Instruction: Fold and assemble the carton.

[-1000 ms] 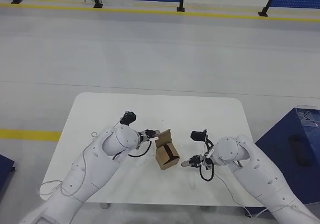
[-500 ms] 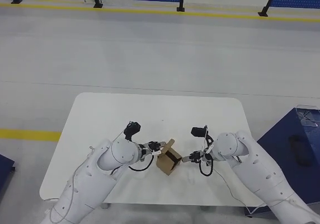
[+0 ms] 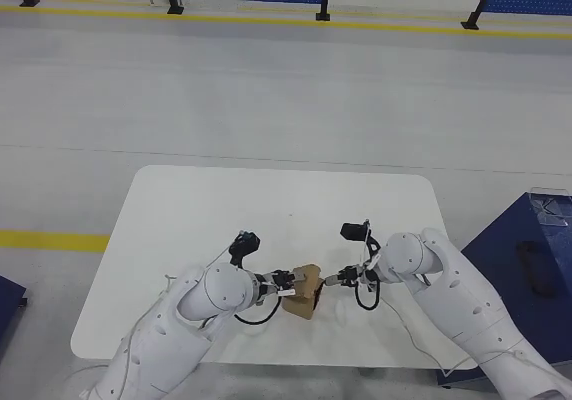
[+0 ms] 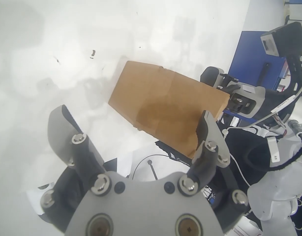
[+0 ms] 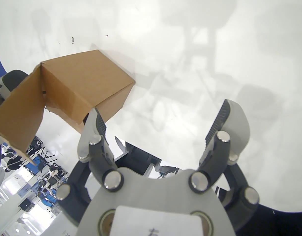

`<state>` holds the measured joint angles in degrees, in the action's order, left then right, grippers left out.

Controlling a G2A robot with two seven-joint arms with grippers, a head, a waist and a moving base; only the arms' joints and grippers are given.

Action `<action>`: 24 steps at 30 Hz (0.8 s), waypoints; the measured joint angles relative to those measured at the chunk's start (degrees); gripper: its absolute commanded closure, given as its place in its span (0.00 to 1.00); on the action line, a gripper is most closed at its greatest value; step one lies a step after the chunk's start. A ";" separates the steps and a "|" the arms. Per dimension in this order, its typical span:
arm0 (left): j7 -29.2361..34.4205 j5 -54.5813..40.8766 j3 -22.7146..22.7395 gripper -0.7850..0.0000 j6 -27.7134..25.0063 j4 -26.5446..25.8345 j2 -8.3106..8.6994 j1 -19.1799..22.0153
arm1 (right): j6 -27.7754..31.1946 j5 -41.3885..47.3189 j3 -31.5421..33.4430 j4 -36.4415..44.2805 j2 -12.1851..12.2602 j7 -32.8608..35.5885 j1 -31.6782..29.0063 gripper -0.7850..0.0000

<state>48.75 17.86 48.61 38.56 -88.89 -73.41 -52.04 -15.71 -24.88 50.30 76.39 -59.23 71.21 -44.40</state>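
top view: small brown carton (image 3: 304, 292) on the white table (image 3: 216, 200), near its front edge, between both grippers.
left gripper (image 3: 284, 279) spread wide, one finger (image 4: 206, 133) at the carton's side; right gripper (image 3: 338, 280) also spread and empty, one finger (image 5: 97, 124) at the carton's corner; a flap (image 5: 18, 114) stands out loose.

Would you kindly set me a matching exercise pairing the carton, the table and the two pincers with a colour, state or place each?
Column one:
1 carton
2 table
3 left pincer
4 right pincer

Column two:
a white, under the carton
b open, at the carton's right
c brown cardboard, one flap sticking out
d open, at the carton's left

Pairs: 1-c; 2-a; 3-d; 4-b
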 measured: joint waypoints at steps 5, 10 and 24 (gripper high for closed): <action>-0.01 -1.43 -1.12 0.00 -0.82 2.51 -0.62 1.11 | 0.96 2.95 1.48 -0.85 -0.14 -0.50 0.60 0.00; -0.39 -2.27 -1.86 0.00 -0.89 4.18 -1.12 1.88 | 5.71 8.32 6.15 -1.68 0.84 1.72 -0.03 0.00; -0.88 -3.50 -1.97 0.00 -1.40 5.03 -1.59 1.98 | 12.66 5.44 8.62 6.22 2.55 0.17 -6.61 0.00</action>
<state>47.87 14.37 46.64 37.17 -83.85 -74.99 -50.06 -3.06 -19.44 58.92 82.61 -56.67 71.38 -51.01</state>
